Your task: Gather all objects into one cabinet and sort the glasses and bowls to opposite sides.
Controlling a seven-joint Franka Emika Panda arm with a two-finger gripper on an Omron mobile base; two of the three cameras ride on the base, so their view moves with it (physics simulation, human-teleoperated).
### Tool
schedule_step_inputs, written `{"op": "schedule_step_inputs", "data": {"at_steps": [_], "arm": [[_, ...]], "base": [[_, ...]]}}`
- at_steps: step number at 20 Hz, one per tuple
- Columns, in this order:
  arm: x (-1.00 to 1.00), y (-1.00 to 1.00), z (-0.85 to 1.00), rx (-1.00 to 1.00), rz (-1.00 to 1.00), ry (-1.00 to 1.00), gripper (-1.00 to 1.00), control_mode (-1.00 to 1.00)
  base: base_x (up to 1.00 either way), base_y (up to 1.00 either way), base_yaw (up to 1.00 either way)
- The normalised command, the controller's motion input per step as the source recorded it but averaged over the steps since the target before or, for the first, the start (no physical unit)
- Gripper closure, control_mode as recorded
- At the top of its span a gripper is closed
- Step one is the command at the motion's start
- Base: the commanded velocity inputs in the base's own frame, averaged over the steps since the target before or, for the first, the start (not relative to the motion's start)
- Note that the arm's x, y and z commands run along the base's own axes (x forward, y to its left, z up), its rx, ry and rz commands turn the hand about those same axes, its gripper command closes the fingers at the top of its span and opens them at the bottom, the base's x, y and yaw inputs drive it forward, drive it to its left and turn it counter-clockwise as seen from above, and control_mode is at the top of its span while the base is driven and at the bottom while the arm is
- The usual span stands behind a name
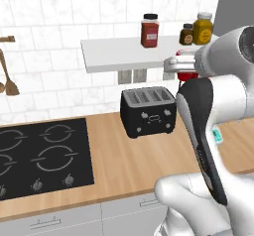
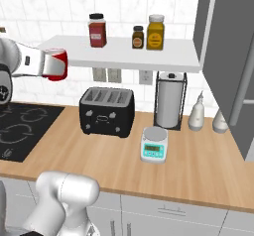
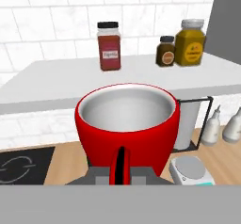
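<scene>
While the gripper clamps it, the red cup looks empty.

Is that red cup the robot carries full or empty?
Empty: the hand view looks into the red cup and shows a bare pale inside.

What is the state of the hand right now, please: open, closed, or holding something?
Hand: closed on the handle of the red cup, holding it in the air in front of the white shelf.
</scene>
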Motion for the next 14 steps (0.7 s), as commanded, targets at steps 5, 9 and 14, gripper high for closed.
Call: {"op": "schedule_step_inputs", "data": {"at_steps": [5,9,14], "arm": [[-0.82,-0.25,-0.09,-0.01,0.23,0.0,1.0,-1.0],[-0.3,0.0,-0.06,-0.02,0.14,0.0,1.0,-1.0],[-0.27,0.0,-0.07,0.0,0.01,0.0,1.0,-1.0]], "base": [[0.0,0.0,0.0],[0.0,0.0,0.0],[0.0,0.0,0.0]]}}
